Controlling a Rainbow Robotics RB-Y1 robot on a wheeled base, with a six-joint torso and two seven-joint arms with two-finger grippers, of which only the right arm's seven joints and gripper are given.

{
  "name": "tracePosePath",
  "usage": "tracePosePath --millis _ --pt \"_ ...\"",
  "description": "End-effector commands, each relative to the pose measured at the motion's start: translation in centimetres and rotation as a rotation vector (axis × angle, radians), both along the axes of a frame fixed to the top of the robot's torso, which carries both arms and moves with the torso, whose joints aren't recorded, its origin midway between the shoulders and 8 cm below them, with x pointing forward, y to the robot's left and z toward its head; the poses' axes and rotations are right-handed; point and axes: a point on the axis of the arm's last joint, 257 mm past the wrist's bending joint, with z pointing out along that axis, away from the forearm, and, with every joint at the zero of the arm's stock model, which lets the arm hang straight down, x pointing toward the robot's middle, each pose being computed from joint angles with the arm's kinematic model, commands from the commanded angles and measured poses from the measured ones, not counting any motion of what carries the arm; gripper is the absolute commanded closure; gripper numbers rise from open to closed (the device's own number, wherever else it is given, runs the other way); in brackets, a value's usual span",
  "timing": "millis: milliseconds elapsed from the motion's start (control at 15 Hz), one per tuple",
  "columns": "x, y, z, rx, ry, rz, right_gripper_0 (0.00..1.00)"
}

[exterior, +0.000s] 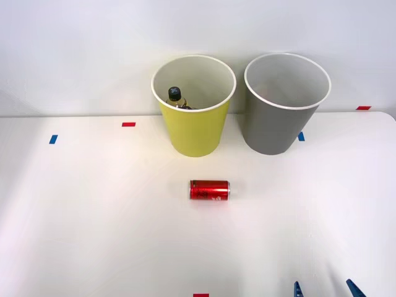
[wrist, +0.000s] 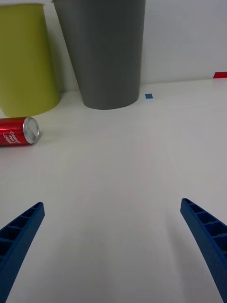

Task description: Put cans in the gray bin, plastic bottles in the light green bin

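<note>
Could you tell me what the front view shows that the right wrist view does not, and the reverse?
Front view alone: the white insides of both bins, and the small clear black-capped plastic bottle lying inside the yellow-green tapered bin; also the red tape marks on the left and at the front edge of the table.

Right wrist view alone: the silver top of the red slim can, and the ribbed inner faces of the open right gripper.

Both: the red can on its side before the yellow-green bin, the gray tapered bin, the blue tape square beside it, and the blue fingertips.
</note>
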Motion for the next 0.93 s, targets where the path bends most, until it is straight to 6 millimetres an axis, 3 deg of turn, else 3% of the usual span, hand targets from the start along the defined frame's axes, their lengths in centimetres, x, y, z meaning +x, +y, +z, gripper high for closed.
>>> tracePosePath --millis 67,933 --pt "0.00 0.00 0.00 0.000 0.000 0.000 0.00" --pt "0.00 0.00 0.00 0.000 0.000 0.000 0.00"
